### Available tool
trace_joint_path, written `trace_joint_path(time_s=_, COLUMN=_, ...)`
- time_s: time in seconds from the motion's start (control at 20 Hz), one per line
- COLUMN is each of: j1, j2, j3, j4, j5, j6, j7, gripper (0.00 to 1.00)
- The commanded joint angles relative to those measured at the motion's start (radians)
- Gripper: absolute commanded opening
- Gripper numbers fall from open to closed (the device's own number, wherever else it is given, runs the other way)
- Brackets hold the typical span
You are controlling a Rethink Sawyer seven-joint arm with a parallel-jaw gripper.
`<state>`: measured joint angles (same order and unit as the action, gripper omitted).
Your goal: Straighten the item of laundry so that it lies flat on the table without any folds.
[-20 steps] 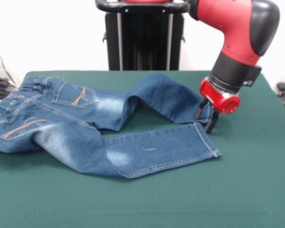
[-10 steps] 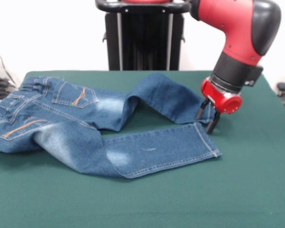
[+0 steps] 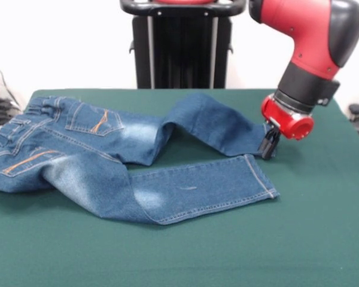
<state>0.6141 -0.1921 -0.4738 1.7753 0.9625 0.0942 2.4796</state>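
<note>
On the dark green table (image 3: 323,239), the jeans (image 3: 125,161) lie left of centre, waistband at left, far leg humped up in a fold. At that leg's hem, the gripper (image 3: 268,145) is clenched on the denim.

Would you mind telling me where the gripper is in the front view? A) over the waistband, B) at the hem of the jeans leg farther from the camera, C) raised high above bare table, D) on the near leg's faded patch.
B: the gripper sits low at the hem end of the farther leg of the jeans, near the picture's right side.
</note>
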Motion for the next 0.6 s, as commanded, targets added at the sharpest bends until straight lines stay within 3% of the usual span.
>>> trace_joint_path(time_s=0.05, j1=0.014, j2=0.011, j3=0.107, j4=-0.051, j5=0.069, j6=0.049, j7=0.292, gripper=0.0)
trace_joint_path(time_s=0.6, j1=0.019, j2=-0.003, j3=0.132, j4=-0.045, j5=0.09, j6=0.043, j7=0.306, gripper=0.0)
